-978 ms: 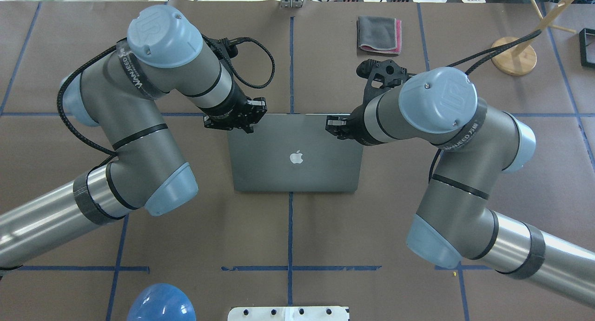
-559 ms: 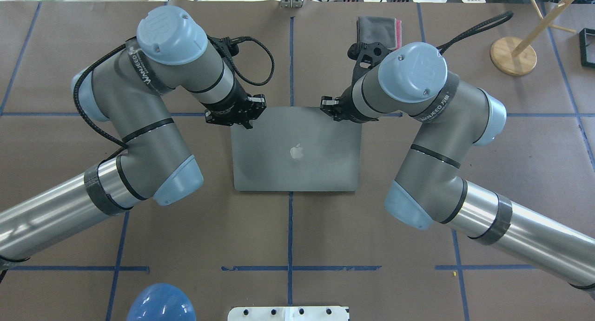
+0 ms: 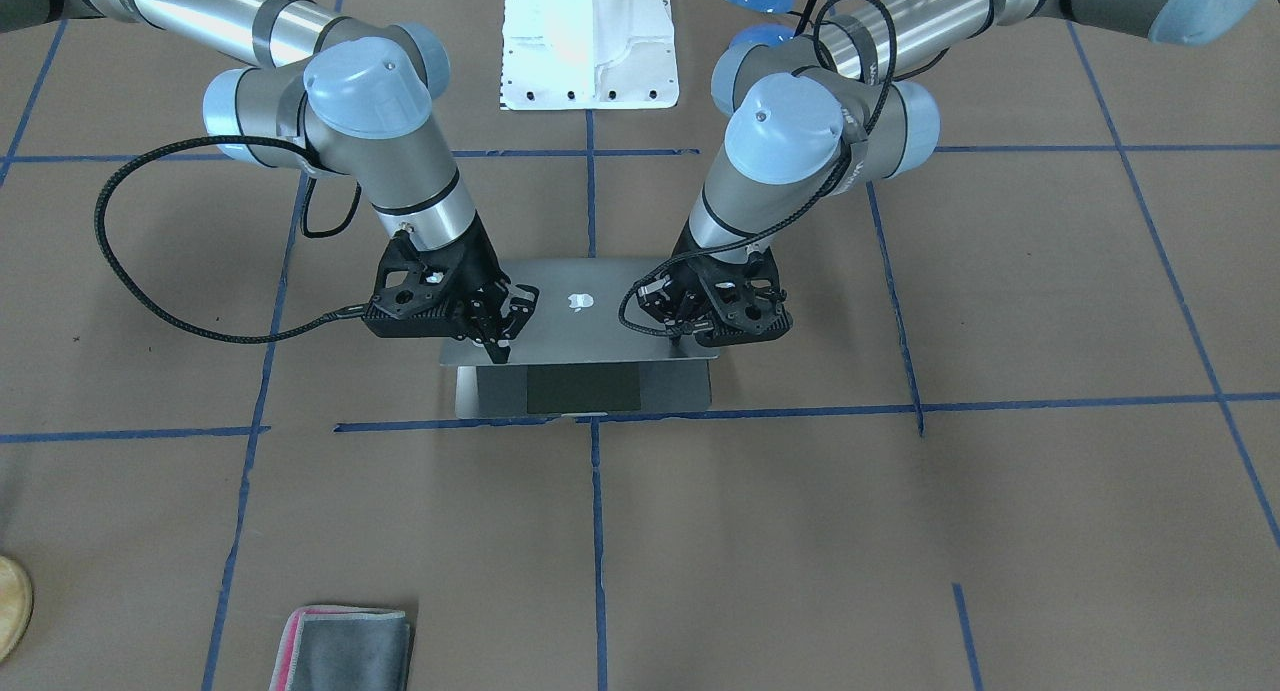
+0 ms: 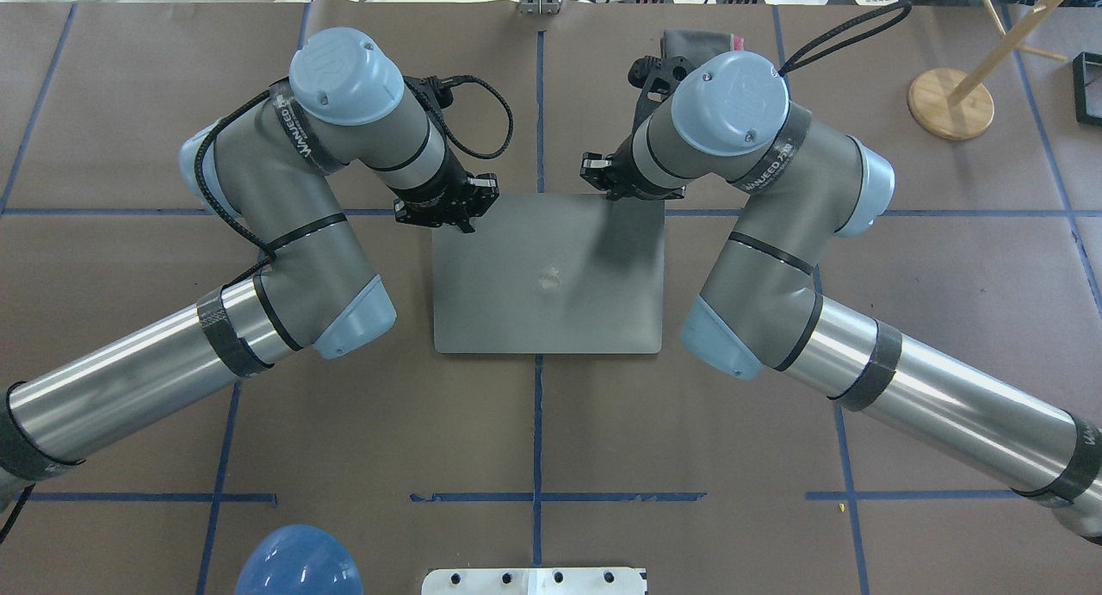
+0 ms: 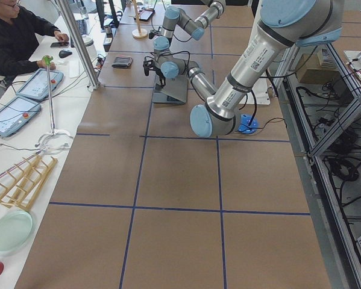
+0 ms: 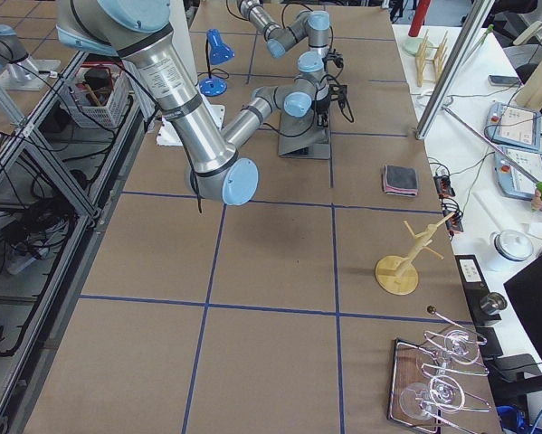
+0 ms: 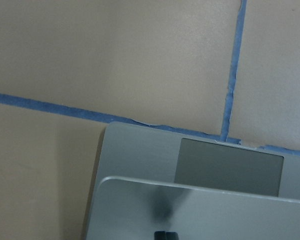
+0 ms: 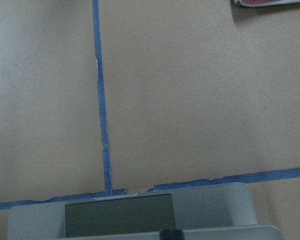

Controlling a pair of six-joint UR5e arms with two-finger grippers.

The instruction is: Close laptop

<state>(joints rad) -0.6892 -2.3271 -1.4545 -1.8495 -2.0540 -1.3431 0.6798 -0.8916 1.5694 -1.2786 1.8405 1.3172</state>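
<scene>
The space-grey laptop (image 4: pixel 547 276) sits at the table's centre, its lid with the apple logo tipped far down over the base. In the front-facing view the lid (image 3: pixel 580 333) hovers just above the base, and the trackpad (image 3: pixel 584 388) still shows in front of it. My left gripper (image 4: pixel 461 220) is shut, its tips on the lid's far left corner. My right gripper (image 4: pixel 603 186) is shut, its tips on the lid's far right corner. Both wrist views show the lid edge (image 7: pixel 200 210) over the base (image 8: pixel 210 205).
A folded grey cloth with pink edge (image 3: pixel 340 648) lies beyond the laptop, partly hidden by my right arm in the overhead view (image 4: pixel 699 37). A wooden stand (image 4: pixel 951 102) is far right. A blue dome (image 4: pixel 297 562) and a white block (image 4: pixel 534 580) sit near my base.
Both grippers have moved forward, away from my base, and the lid has swung further down with them. Both elbows have moved inward.
</scene>
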